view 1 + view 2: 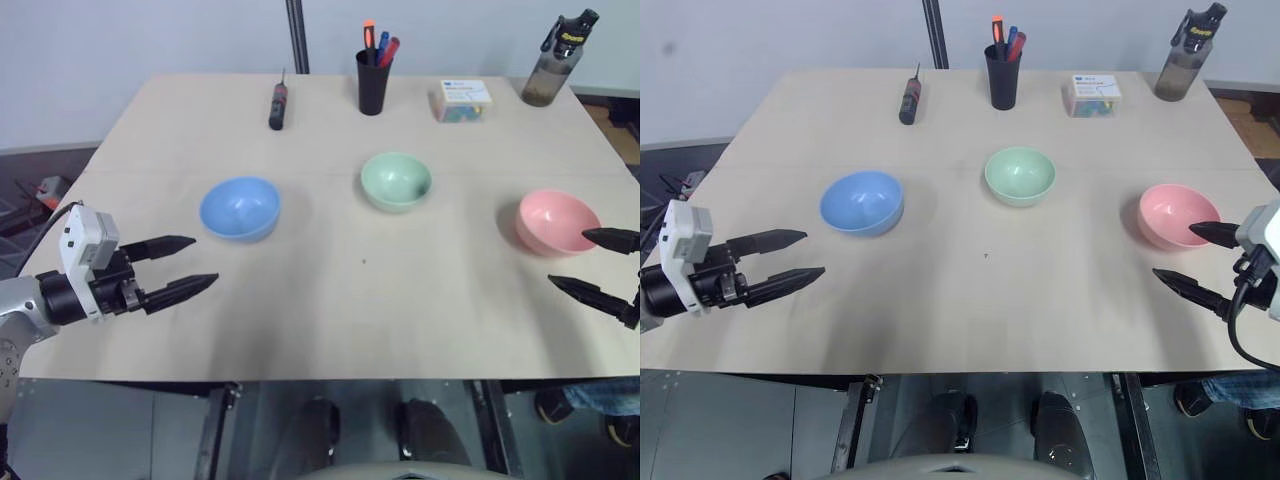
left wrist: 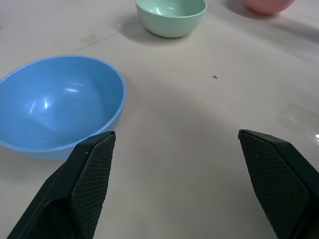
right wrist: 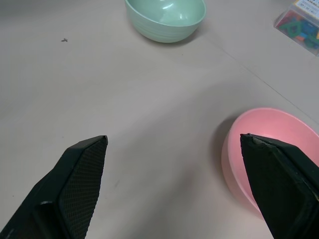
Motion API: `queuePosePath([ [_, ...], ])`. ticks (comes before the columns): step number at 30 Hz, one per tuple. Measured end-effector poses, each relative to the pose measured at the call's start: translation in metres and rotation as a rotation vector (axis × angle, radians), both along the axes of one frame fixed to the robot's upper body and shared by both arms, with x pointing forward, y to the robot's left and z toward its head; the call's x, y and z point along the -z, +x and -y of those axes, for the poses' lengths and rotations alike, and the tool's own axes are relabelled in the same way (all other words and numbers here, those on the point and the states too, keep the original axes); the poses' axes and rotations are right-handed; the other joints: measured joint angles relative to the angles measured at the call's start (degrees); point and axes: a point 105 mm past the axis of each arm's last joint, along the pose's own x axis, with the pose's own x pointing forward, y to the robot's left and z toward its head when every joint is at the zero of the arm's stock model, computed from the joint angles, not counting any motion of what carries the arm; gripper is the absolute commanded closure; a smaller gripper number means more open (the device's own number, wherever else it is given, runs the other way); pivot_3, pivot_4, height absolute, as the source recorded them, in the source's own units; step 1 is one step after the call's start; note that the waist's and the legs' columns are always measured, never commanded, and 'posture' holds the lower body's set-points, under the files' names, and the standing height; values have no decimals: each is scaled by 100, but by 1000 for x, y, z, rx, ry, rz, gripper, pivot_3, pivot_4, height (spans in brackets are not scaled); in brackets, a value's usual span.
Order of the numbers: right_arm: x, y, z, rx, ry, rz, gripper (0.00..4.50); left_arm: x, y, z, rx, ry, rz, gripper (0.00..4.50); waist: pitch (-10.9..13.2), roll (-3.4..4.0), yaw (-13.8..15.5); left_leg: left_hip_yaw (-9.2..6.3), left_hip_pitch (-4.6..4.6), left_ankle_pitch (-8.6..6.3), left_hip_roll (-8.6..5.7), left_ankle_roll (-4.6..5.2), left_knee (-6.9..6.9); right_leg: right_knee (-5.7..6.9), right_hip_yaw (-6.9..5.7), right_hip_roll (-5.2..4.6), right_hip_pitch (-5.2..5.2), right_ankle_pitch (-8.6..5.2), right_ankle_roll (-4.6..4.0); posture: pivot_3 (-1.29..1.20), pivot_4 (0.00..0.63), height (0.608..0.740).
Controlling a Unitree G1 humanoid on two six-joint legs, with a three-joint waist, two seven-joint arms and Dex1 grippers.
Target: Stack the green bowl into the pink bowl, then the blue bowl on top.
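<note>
Three bowls apart on the table, none stacked, both claws empty.
Green bowl (image 1: 396, 181) sits mid-table, well ahead of and between both claws; pink bowl (image 1: 557, 222) just beside the right gripper (image 1: 594, 265), fingers spread wide; blue bowl (image 1: 240, 208) just ahead of the left gripper (image 1: 185, 265), also spread wide (pen cup (image 1: 372, 81), screwdriver (image 1: 278, 104) and bottle (image 1: 559, 61) at the far edge).

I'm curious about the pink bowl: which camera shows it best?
The right eye view: most of the pink bowl sits uncovered on the table. The left eye view is similar, the right wrist view hides part behind a finger, and the left wrist view catches just its edge.
</note>
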Motion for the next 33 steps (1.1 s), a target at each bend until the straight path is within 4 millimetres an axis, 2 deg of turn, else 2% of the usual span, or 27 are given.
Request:
queuePosePath([
  [2, 0, 0, 0, 1, 0, 1, 42, 0, 0, 0, 2, 1, 0, 312, 0, 0, 1, 0, -1, 0, 0, 0, 0, 0, 1, -7, 0, 0, 0, 0, 150, 740],
  [6, -7, 8, -2, 20, -5, 36, 42, -22, 7, 13, 57, -22, 86, 312, 0, 0, 11, -4, -4, 0, -2, -1, 1, 1, -2, -8, -3, 0, 0, 0, 150, 740],
  [8, -6, 11, -3, 31, -15, 40, 42, -26, 7, 19, 85, -25, 105, 312, 0, 0, 5, -3, -5, 1, -2, -2, 0, 0, -1, -7, -4, 0, 0, 0, 150, 740],
  [12, 5, 28, 1, 100, -53, 39, 42, -22, 9, 34, 161, -34, 103, 312, 0, 1, -18, 4, -11, 13, -4, -22, 0, 0, -2, 8, -12, 0, 0, 0, 150, 740],
  [16, 17, 54, -1, 141, -72, 29, 42, -31, 9, 65, 304, -50, 160, 312, 1, 0, -26, 6, -9, 15, -5, -25, 2, 3, -1, 10, -12, 0, 0, 0, 150, 740],
  [21, 45, 76, -4, 169, -75, -29, 42, -38, 11, 91, 406, -73, 210, 312, 1, 1, -28, 7, -16, 16, -8, -25, 3, 2, -1, 14, -17, 0, 0, 0, 150, 740],
  [25, 57, 97, 2, 215, -103, -33, 1753, -39, 13, 101, 429, -92, 223, 312, 3, 3, -47, 12, -16, 15, -8, -25, 3, 2, 3, 18, -20, 0, 1, 0, 150, 740],
  [30, 57, 106, 4, 220, -129, -14, 4012, -39, 12, 103, 431, -89, 227, 312, 4, 5, -41, 11, -17, 16, -7, -25, 3, 3, 2, 21, -21, 0, 1, 0, 150, 740],
  [31, 56, 107, 4, 218, -134, -6, 4330, -38, 11, 103, 431, -89, 224, 312, 4, 5, -41, 11, -17, 16, -8, -25, 3, 3, 2, 20, -21, 0, 1, 0, 150, 740],
  [33, 55, 109, 4, 211, -148, 2, 4465, -38, 11, 103, 430, -89, 222, 312, 4, 4, -42, 10, -17, 16, -8, -25, 4, 3, 1, 20, -20, 0, 1, 0, 150, 740],
])
